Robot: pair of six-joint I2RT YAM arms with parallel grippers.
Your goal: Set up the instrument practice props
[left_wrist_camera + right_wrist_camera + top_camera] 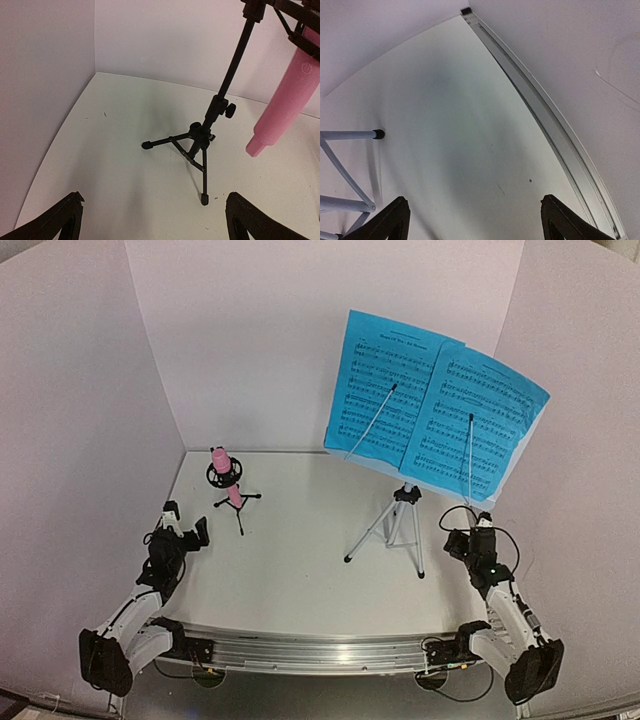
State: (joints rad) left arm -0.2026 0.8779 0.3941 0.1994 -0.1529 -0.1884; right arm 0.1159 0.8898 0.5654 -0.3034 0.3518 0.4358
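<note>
While both arms rest low at the table's [300, 580] sides, the props stand set up between them. Taking the top view as a dial with the arm bases at 6 o'clock, the black tripod mount [238, 504] stands at about 10 o'clock. The silver music stand [397, 528] stands at about 3 o'clock with its three legs splayed on the tabletop.

The pink microphone [226, 476] sits in the ring at the top of the mount. Its long axis is tilted, with the head pointing up toward 11 o'clock and the tail pointing down toward 5 o'clock. In the left wrist view that tail [260, 145] hangs free above the table, and the mount's pole [220, 100] leans to the right.

The stand's desk is tipped back and faces the arms. Its long edge slopes down from 11 toward 4 o'clock. Two blue sheet-music pages [385, 390] lie on it side by side, the right one overlapping the left, and a thin retainer rod lies across each.

The left gripper [152, 207] is at 9 o'clock, near the mount but apart from it. Its jaws are spread wide and hold nothing. The right gripper [475, 205] is at 3 o'clock, just beyond the stand's legs. Its jaws are also spread wide and hold nothing, and two silver legs show at its left.
</note>
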